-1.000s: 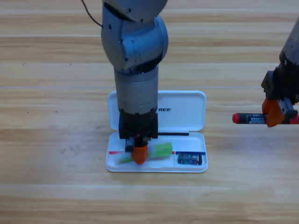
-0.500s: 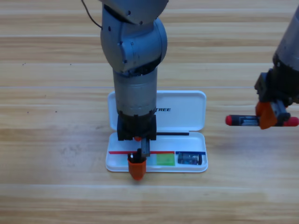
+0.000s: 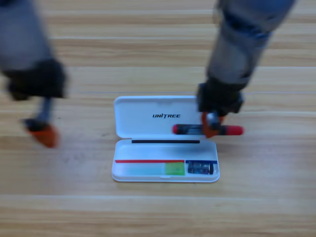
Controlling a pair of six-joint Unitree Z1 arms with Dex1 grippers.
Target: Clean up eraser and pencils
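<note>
The red pencil [image 3: 208, 130] is lying level over the white case [image 3: 165, 139], the right claw [image 3: 211, 129] clenching its middle; the left claw [image 3: 43, 134] is hanging blurred, its grip unreadable.

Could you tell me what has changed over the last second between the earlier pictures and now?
The left hand let go of the green pencil, now lying in the case's tray, and withdrew left over the table. The right hand, gripping the red pencil, carried it left over the open lid. The eraser stayed in the right compartment; the case did not move.
</note>
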